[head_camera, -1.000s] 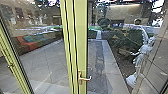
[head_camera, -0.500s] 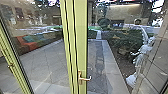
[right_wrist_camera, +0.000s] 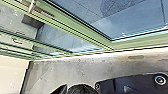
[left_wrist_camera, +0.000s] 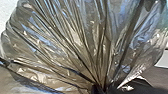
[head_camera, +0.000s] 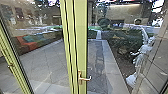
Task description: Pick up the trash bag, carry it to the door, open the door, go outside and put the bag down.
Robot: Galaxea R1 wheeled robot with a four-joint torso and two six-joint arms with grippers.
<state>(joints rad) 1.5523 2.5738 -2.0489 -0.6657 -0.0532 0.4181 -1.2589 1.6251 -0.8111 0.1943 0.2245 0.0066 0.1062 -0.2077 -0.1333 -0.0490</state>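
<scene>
You've got the trash bag [left_wrist_camera: 72,42] at your left hand [left_wrist_camera: 99,88], and that hand is pinching it at the gathered neck. The thin, see-through plastic runs into tight pleats right at the grip, then fans out broad and puffy beyond it, catching bluish glints along the creases. A brownish area [left_wrist_camera: 160,75] lies just beside the bag; you can't tell what it is.

Over on your other side, the right hand [right_wrist_camera: 73,89] is by the foot of the green door frame [right_wrist_camera: 87,37], apart from it, with grey floor [right_wrist_camera: 60,72] between. Whether that hand is spread or pressed together, you cannot tell. Its wrist camera is aimed down at a slant, taking in the floor and the lower glass [right_wrist_camera: 130,22].

Straight ahead of you stands the glass door, its handle [head_camera: 84,78] on the upright green post [head_camera: 80,37], lever pointing sideways. Through the glass you see paving [head_camera: 47,60], red seats [head_camera: 25,45] with teal cushions [head_camera: 31,38], and dark bushes [head_camera: 125,38] beside the paved walk.
</scene>
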